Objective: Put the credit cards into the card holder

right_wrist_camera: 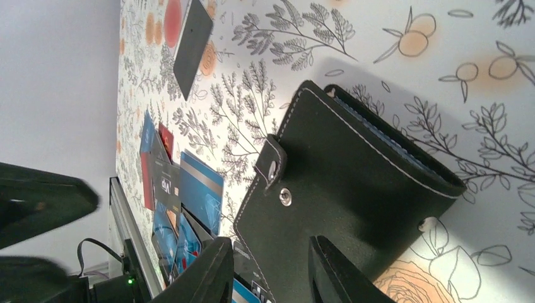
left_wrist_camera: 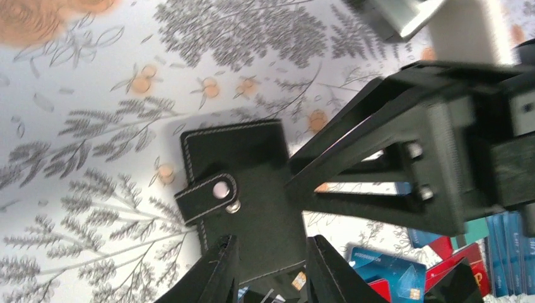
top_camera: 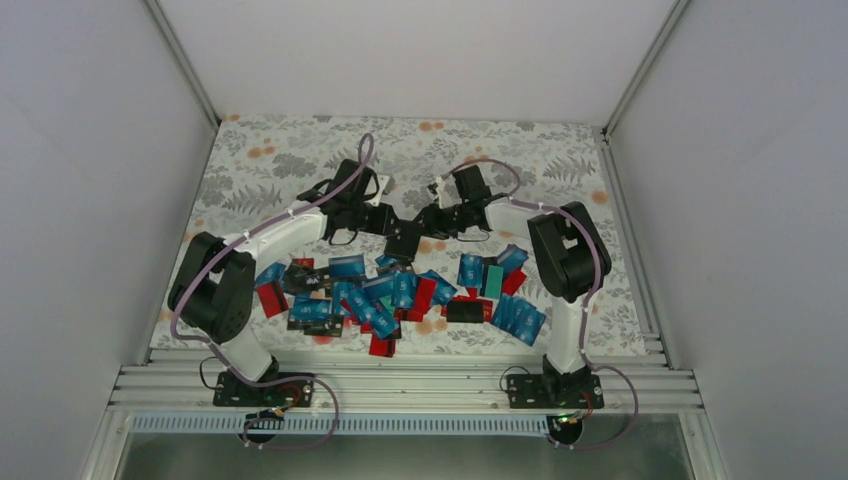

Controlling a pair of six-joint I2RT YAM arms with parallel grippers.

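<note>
Right tool (right_wrist_camera: 270,241) part open at card holder (right_wrist_camera: 353,189); left tool (left_wrist_camera: 270,243) astride it, grip unclear; black card (right_wrist_camera: 165,184), "VIP".

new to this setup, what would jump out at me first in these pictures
The black card holder, its strap unsnapped, lies on the middle of the flowered table, the left gripper and the right gripper beside it with fingers apart. On the table's near half lies a messy spread of cards, mostly blue, some red.
</note>
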